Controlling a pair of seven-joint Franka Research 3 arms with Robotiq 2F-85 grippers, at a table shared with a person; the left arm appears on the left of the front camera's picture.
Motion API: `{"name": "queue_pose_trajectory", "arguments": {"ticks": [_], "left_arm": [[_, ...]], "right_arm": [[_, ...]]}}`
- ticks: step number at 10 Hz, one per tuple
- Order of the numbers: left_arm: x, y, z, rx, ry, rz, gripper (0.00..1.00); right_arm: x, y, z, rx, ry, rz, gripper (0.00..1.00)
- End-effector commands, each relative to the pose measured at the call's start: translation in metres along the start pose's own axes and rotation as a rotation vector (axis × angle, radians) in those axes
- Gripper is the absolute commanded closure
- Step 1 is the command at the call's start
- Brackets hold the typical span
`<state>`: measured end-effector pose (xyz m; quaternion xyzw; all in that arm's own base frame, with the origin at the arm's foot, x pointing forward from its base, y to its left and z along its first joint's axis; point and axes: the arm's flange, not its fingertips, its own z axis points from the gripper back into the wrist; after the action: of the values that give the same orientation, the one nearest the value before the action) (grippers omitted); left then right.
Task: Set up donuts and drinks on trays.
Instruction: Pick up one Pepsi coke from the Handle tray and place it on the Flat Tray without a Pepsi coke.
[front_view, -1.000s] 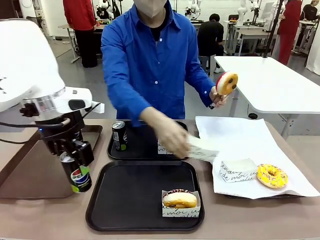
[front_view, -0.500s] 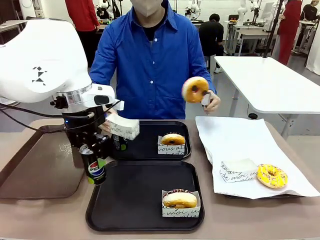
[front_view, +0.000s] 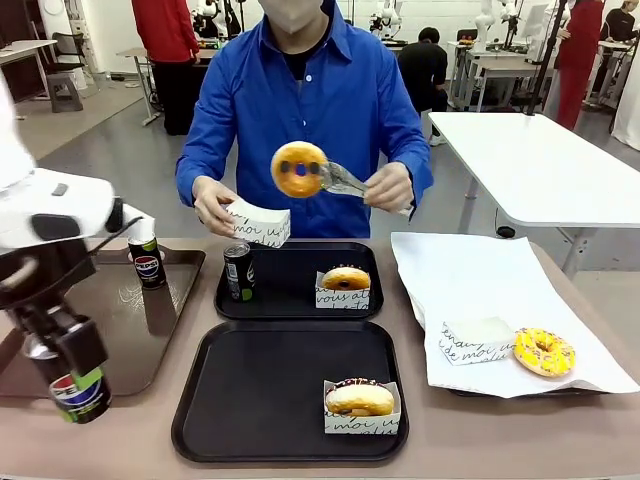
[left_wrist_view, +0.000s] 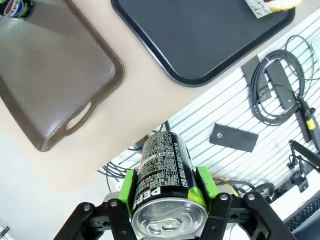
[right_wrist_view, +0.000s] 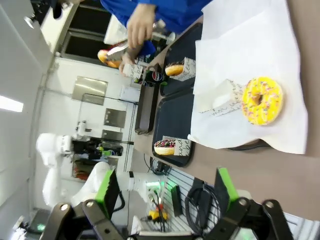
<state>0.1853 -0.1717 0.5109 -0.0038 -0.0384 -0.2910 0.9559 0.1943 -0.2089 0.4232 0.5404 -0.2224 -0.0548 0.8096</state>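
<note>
Left gripper is pinching a Pepsi can right beside the brown tray; right gripper is spread wide open.

Chocolate donut on near tray; glazed donut, upright can on far tray.

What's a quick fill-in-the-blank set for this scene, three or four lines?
1. The left gripper is shut on a slim black Pepsi ____.
2. The yellow-iced sprinkled ring donut lies on white ____.
3. The person grips the orange-glazed ring donut with metal ____.
4. The right gripper holds nothing; its jaws are ____.
Missing: can; paper; tongs; open.
</note>
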Motion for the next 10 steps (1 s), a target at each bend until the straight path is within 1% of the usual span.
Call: {"name": "queue_pose_trajectory", "arguments": {"ticks": [1, 2, 10], "left_arm": [[0.017, 0.014, -0.011, 0.001, -0.033, -0.011, 0.41], [0.0, 0.0, 0.0, 0.0, 0.0, 0.0, 0.41], [0.0, 0.0, 0.0, 0.0, 0.0, 0.0, 0.41]], "right_arm": [[0.002, 0.0, 0.001, 0.02, -0.015, 0.014, 0.0], [0.002, 0.0, 0.001, 0.02, -0.015, 0.014, 0.0], [0.002, 0.0, 0.001, 0.02, -0.015, 0.014, 0.0]]}}
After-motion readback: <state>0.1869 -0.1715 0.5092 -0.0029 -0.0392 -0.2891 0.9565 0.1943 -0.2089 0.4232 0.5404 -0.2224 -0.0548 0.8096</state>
